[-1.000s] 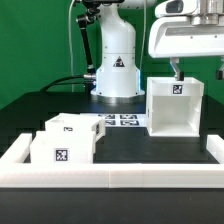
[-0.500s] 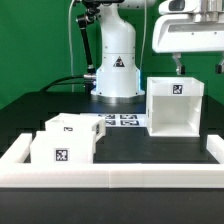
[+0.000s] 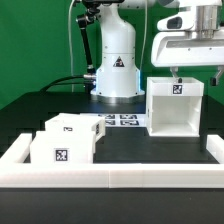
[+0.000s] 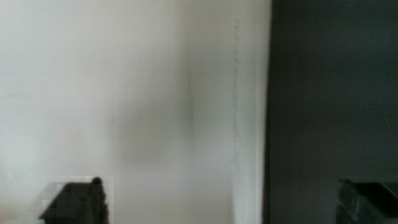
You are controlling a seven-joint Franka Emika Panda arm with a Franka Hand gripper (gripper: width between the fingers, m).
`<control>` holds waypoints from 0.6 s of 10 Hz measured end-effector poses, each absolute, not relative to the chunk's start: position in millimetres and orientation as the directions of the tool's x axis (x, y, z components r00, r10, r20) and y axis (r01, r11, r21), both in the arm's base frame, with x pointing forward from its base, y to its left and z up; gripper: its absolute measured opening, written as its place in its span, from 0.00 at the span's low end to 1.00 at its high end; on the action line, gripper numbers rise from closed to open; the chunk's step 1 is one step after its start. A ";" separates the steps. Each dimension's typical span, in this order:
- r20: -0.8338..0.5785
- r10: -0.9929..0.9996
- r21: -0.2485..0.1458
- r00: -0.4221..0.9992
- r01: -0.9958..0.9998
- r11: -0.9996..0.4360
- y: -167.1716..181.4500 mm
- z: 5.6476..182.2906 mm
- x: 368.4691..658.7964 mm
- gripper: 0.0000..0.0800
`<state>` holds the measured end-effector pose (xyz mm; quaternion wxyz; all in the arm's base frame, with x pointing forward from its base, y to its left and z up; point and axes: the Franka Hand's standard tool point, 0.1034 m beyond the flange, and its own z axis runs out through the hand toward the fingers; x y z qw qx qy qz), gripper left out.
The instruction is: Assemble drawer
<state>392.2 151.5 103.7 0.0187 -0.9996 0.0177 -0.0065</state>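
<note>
Well in front of the drawer housing (image 3: 175, 108), the low white rail (image 3: 110, 178) is seen along the edge of the black table (image 3: 150, 145). Nearer than the housing, and off to the exterior view's left of it, the two small trays (image 3: 62, 150) are found close together. A little further back, just beside the housing on that same side, the marker board (image 3: 122, 121) is laid flat. The housing itself is stood upright, and its open side seems to be turned to the front. Right above the housing the gripper (image 3: 198, 72) is hung. Its two fingers (image 4: 71, 203) are spread wide apart and nothing is held between them. Behind the housing, the robot's white base (image 3: 117, 70) is seen.

The housing is judged to be light, hard plastic with smooth walls, so it could be slid or tipped over easily. It is best taken by one thin top wall, pinched from both sides. The trays are likely light too, and are best taken by a rim.
</note>
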 end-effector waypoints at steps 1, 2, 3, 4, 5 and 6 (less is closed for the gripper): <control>0.008 -0.035 -0.036 0.999 -0.035 -0.999 151.0 102.0 390.8 0.81; 0.006 -0.036 -0.036 0.999 -0.036 -0.999 150.5 101.3 390.5 0.65; 0.005 -0.036 -0.035 0.999 -0.036 -0.999 150.3 101.2 390.3 0.48; 0.005 -0.036 -0.035 0.999 -0.036 -0.999 150.4 101.1 390.3 0.48; 0.004 -0.035 -0.035 0.999 -0.035 -0.999 150.4 100.5 389.9 0.25; 0.006 -0.025 -0.031 1.000 -0.025 -0.999 149.9 100.3 390.3 0.10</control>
